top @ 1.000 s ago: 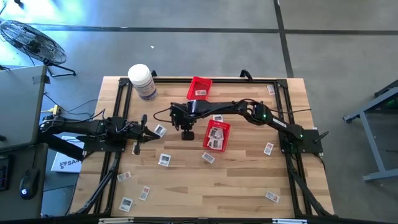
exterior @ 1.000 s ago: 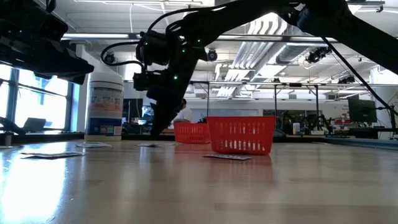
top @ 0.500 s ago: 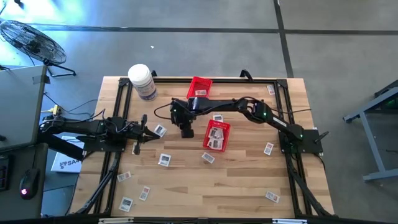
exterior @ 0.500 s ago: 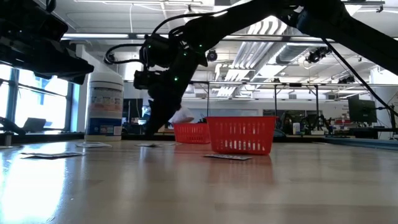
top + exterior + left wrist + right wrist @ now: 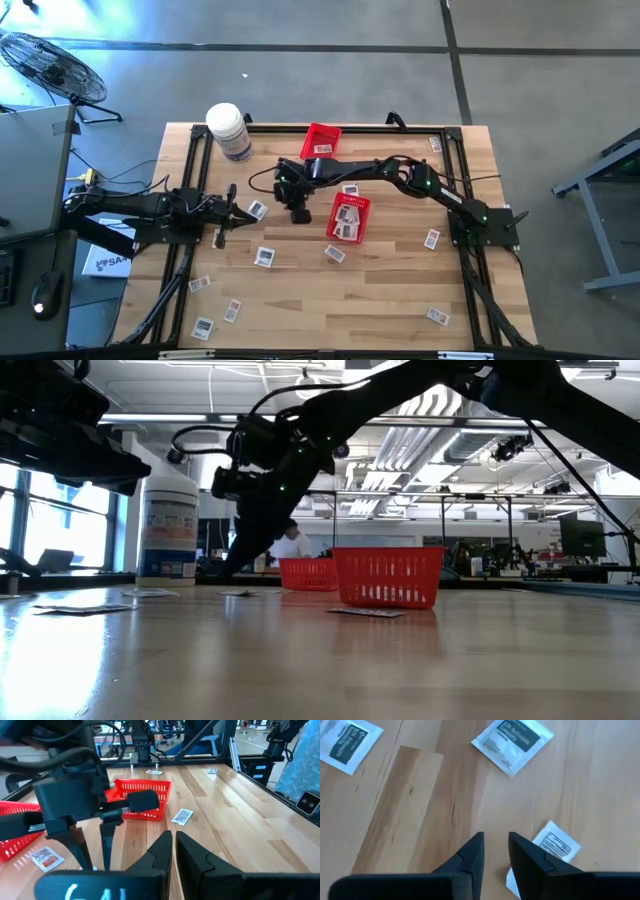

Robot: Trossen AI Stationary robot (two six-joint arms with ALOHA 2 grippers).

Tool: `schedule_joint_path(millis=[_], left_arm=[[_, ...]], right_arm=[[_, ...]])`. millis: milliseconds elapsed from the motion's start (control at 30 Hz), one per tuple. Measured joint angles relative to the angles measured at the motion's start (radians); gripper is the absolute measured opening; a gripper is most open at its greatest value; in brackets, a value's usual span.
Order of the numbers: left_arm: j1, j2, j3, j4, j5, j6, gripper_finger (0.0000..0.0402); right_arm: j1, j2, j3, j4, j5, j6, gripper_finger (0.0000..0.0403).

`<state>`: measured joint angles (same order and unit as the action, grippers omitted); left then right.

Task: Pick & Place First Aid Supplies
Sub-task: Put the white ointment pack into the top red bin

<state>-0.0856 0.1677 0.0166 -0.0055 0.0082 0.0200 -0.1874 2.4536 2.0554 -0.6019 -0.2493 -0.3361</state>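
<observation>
The right claw [image 5: 298, 212] hangs over the middle of the wooden table [image 5: 380, 290], reached out from the right side, just left of the nearer red basket [image 5: 348, 217]. In its wrist view the two dark fingers [image 5: 472, 854] stand a little apart with bare wood between them; they hold nothing. One white packet [image 5: 547, 851] lies on the wood right beside them, partly hidden behind one finger, and two more packets [image 5: 515, 739] lie flat farther off.

The left claw [image 5: 222, 240] waits at the table's left edge, its fingers [image 5: 162, 852] pressed nearly together with only a thin slit between them and nothing gripped. A packet [image 5: 258, 210] lies just beside it.

The first aid supplies are scattered: several packets inside the nearer basket, one in the farther red basket [image 5: 321, 141], others spread flat over the table, toward the front left [image 5: 203, 326], front right [image 5: 437, 316], right side [image 5: 432, 239] and far right corner [image 5: 435, 144]. A big white jar [image 5: 228, 131] stands upright near the far left corner. In the low view the right arm [image 5: 270, 460] comes down just left of the two baskets [image 5: 388, 577]
</observation>
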Motion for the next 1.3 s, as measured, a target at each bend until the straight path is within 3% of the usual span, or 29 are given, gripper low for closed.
schedule_joint_path(millis=[300, 533, 933, 1300], left_arm=[[0.000, 0.000, 0.000, 0.000, 0.000, 0.000, 0.0021], [0.000, 0.000, 0.000, 0.000, 0.000, 0.000, 0.0021], [0.000, 0.000, 0.000, 0.000, 0.000, 0.000, 0.0021], [0.000, 0.000, 0.000, 0.000, 0.000, 0.000, 0.0021]], right_arm=[[0.000, -0.002, -0.035, -0.035, 0.051, -0.005, 0.0090], [0.011, -0.047, -0.032, -0.065, 0.151, -0.042, 0.0090], [0.008, -0.044, -0.101, -0.028, 0.155, -0.103, 0.0089], [0.001, -0.047, -0.137, 0.024, 0.165, -0.066, 0.0077]])
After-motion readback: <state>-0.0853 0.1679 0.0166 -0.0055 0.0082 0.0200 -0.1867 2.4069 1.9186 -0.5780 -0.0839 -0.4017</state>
